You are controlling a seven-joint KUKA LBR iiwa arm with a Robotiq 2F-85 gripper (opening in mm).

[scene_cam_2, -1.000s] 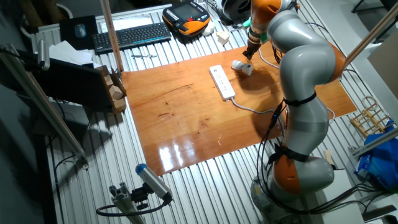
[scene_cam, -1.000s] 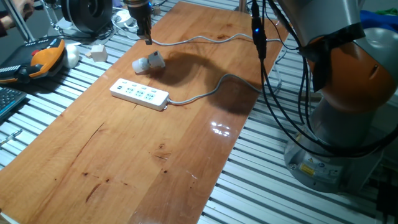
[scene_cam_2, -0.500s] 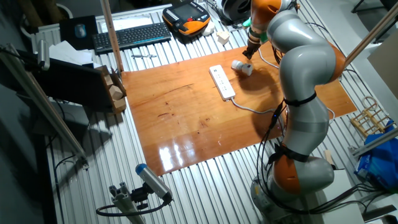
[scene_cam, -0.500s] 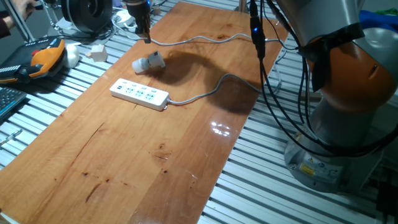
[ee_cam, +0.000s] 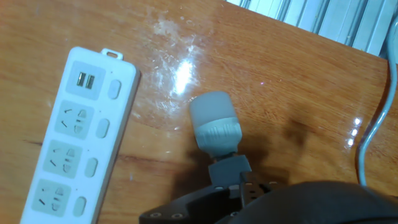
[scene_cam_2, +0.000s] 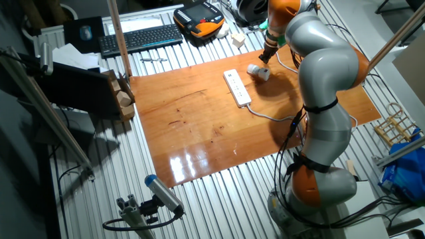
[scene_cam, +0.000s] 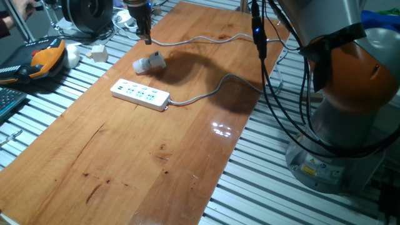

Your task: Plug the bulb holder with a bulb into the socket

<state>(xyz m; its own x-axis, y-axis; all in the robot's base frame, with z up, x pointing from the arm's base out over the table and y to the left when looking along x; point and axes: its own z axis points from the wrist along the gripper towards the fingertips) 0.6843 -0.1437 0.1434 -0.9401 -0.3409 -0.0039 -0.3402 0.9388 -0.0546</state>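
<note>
The bulb holder with a bulb [scene_cam: 150, 62] lies on its side on the wooden table, just beyond the socket [scene_cam: 140, 94], a long white power strip with a grey cable [scene_cam: 206, 94]. My gripper [scene_cam: 148, 40] hangs a little above and behind the holder and does not touch it. Its fingers look closed together and hold nothing. In the other fixed view the gripper [scene_cam_2: 264, 58] is above the holder [scene_cam_2: 259, 72], beside the strip [scene_cam_2: 237, 87]. The hand view shows the bulb [ee_cam: 214, 122] with its holder below it, the strip [ee_cam: 81, 143] to the left, and the dark fingers [ee_cam: 242, 196] at the bottom edge.
A second grey cable [scene_cam: 206, 39] runs across the table's far end. A white cube block [scene_cam: 98, 52] and an orange teach pendant [scene_cam: 44, 59] lie off the board to the left. A keyboard [scene_cam_2: 139, 36] is nearer, at the left edge. The robot base [scene_cam: 350, 125] stands to the right.
The gripper has hardly moved. The holder and the strip have not moved.
</note>
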